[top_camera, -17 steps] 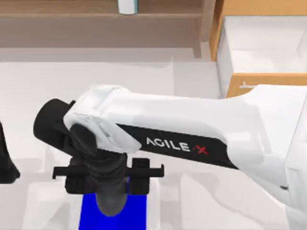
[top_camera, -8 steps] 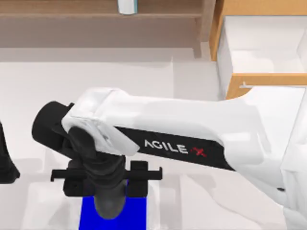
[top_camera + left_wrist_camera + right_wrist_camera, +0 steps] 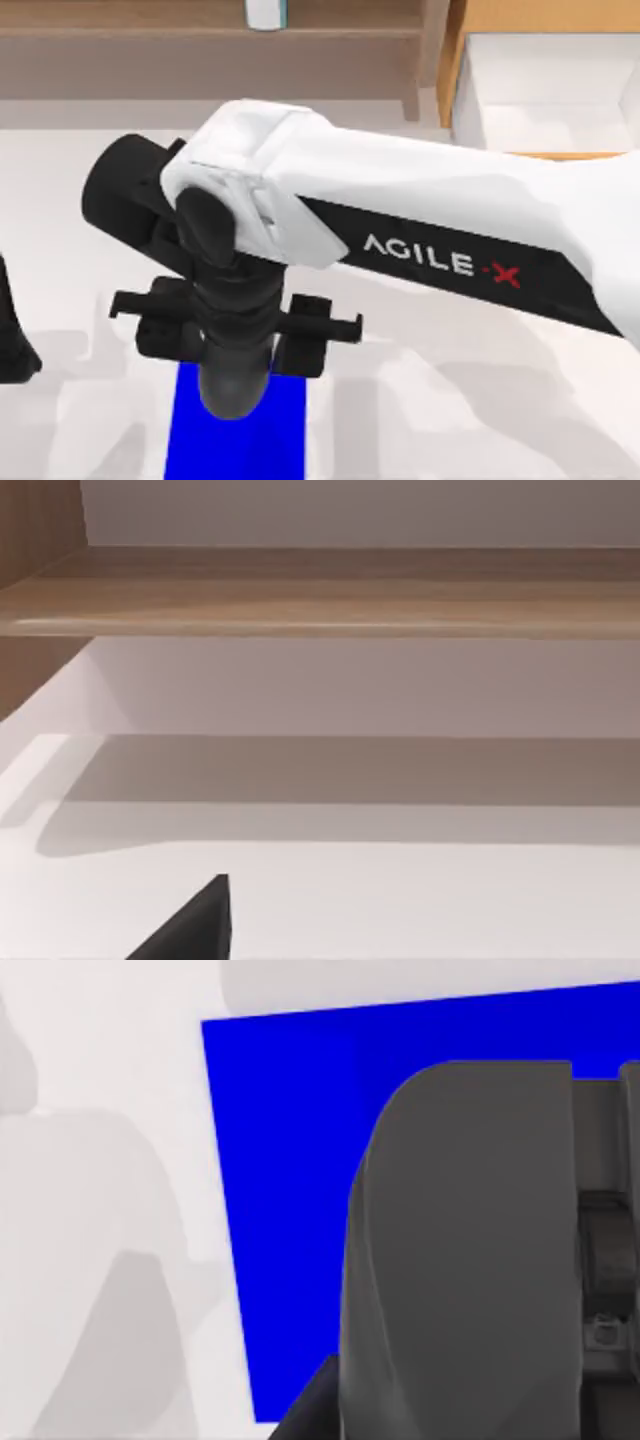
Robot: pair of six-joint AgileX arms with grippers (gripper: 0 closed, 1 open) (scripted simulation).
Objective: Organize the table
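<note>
One arm of ours works above the blue mat (image 3: 240,440).
Our right gripper (image 3: 236,395) hangs over that mat near the white counter's (image 3: 420,400) front edge; whether it is open or closed we cannot tell. Our left arm (image 3: 12,340) sits parked at the counter's left edge. The drawer (image 3: 545,95) stands open and looks empty, so we judge the tidying barely begun. The arm reads "AGILE·X".

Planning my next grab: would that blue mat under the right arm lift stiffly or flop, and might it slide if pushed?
The blue mat lies flush on the table, likely thin, so it probably flops. With no raised edge, a push would likely slide it.
</note>
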